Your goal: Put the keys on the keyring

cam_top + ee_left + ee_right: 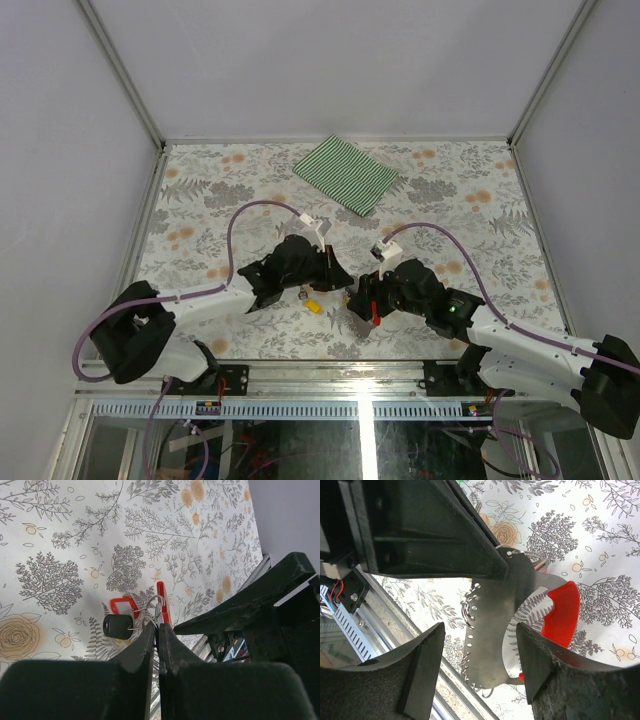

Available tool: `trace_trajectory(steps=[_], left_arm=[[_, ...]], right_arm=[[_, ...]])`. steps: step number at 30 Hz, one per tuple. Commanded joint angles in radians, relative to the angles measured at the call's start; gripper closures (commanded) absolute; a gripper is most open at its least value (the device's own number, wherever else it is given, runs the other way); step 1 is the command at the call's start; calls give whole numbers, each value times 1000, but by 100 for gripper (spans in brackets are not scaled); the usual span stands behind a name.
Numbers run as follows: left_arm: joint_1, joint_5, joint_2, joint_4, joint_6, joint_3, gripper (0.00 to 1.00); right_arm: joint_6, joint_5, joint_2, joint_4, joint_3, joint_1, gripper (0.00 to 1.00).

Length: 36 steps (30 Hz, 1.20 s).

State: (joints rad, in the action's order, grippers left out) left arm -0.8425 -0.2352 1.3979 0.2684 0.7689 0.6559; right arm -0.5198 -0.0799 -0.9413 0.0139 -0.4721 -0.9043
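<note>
The desk [200,200], covered in a pale floral print, fills the floor of the white-walled cell. The 2 arms reach in from its near edge and meet close to the middle: the left arm [200,300] from the left, the right arm [520,340] from the right. A green striped cloth [345,172] lies flat toward the far edge, well apart from both.

The left fingers [142,647] are pressed together with only a hairline slit between them, pinching the thin silver ring of the keyring [161,600] at their tips. Its red strap hangs just beyond them, above the desk near the front edge.

The right fingers [425,670] stand wide apart. Between them sits a grey metal piece with a short chain along its edge, and the red strap curves just past 1 fingertip. Whether they touch either cannot be told.

A black oval key head [118,626] hangs on the ring beside a small red tag [122,605]. 1 yellow key [313,306] shows just below the left fingers.
</note>
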Motion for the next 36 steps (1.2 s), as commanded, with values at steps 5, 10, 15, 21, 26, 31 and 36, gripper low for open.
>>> trace_trajectory(steps=[5, 10, 15, 21, 26, 31, 36], left_arm=[[-3, 70, -67, -16, 23, 48, 100], [-3, 97, -77, -37, 33, 60, 100], [-3, 111, -82, -49, 43, 71, 100], [-3, 132, -96, -74, 37, 78, 100], [-3, 146, -105, -86, 37, 83, 100], [-3, 153, -109, -90, 41, 89, 100], [-4, 159, -114, -98, 41, 92, 100]], right_arm=[[4, -8, 4, 62, -22, -4, 33], [-13, -39, -15, 97, -1, -5, 33], [-15, -49, -47, 117, 2, -6, 35], [6, -23, -47, 77, 0, -6, 36], [14, -16, -38, 69, 13, -5, 38], [10, -33, -67, 95, 9, -6, 44], [12, -39, -72, 103, 0, -6, 57]])
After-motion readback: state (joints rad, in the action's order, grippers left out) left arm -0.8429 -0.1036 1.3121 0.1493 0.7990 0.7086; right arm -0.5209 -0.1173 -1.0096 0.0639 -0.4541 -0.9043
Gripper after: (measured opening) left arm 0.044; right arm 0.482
